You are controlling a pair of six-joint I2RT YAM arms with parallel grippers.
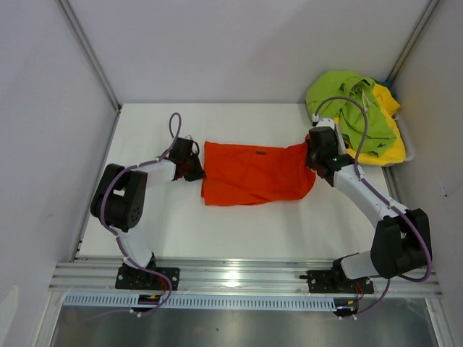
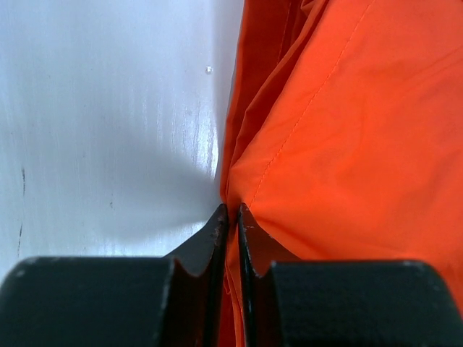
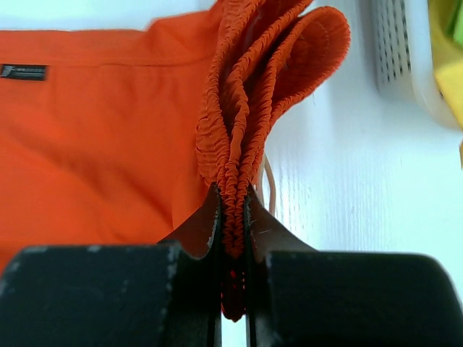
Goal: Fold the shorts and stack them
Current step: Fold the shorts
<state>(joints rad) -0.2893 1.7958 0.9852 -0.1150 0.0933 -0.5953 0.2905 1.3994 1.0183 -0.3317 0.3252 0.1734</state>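
The orange shorts (image 1: 253, 173) lie spread across the middle of the white table, a small dark logo (image 1: 261, 152) near their far edge. My left gripper (image 1: 197, 171) is at their left edge, shut on a fold of the orange fabric (image 2: 347, 144), which runs down between the fingers (image 2: 219, 231). My right gripper (image 1: 312, 160) is at their right end, shut on the bunched elastic waistband (image 3: 235, 195). A white drawstring (image 3: 269, 181) loops just beside the right fingers. Lime green shorts (image 1: 347, 108) and yellow shorts (image 1: 391, 148) are heaped in a basket at the back right.
The white basket (image 1: 407, 144) stands at the table's far right corner, its perforated wall (image 3: 394, 43) close to my right gripper. Grey walls enclose the table on the left, back and right. An aluminium rail (image 1: 239, 275) runs along the near edge.
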